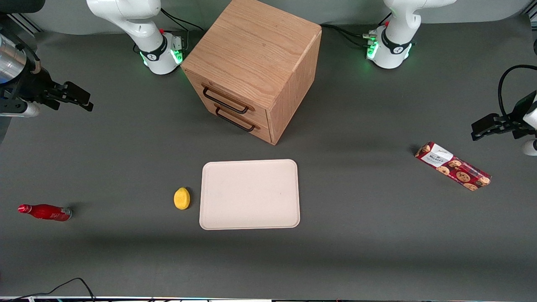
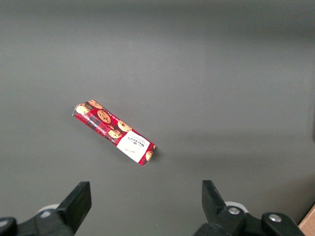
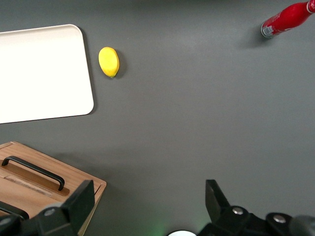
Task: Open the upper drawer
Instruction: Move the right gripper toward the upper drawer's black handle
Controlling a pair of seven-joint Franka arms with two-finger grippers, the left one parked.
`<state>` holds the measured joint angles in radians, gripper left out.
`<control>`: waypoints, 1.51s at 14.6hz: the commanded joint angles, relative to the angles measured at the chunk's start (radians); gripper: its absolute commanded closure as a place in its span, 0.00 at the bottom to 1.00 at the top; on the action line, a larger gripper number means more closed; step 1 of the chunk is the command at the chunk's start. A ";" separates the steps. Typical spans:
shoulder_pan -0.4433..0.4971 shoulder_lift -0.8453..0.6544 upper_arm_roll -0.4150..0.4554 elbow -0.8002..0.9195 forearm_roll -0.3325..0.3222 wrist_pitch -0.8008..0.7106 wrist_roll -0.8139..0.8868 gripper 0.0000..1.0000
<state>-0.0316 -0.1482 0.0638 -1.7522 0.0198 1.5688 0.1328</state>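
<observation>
The top drawer of the light wooden box cabinet (image 1: 228, 100), with its thin black bar handle (image 1: 225, 100), is pushed all the way in, sitting just above a matching lower drawer (image 1: 241, 121). The black two-finger pincer (image 1: 79, 98) hangs open above the grey surface (image 1: 126, 147), well apart from the cabinet

The working arm (image 1: 126, 16) has smooth, glossy white casings on a round white base (image 1: 161, 58) ringed with a black band and glowing green lights (a small red dot sits near the band). Black cables run from the base. Its gripper (image 1: 82, 98) is matte black with 2 wedge-shaped fingers (image 3: 81, 199) spread apart, silver screws on the finger mounts, and a silver metal cylinder (image 1: 10, 58) at the wrist.
</observation>
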 commanded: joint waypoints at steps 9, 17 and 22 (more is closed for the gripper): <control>0.010 0.024 -0.012 0.033 -0.004 -0.030 -0.004 0.00; 0.021 0.022 0.362 0.036 0.057 -0.056 0.031 0.00; 0.025 0.067 0.478 0.040 0.163 -0.055 0.037 0.00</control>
<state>-0.0032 -0.1205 0.5234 -1.7385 0.1617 1.5299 0.1688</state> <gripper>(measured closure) 0.000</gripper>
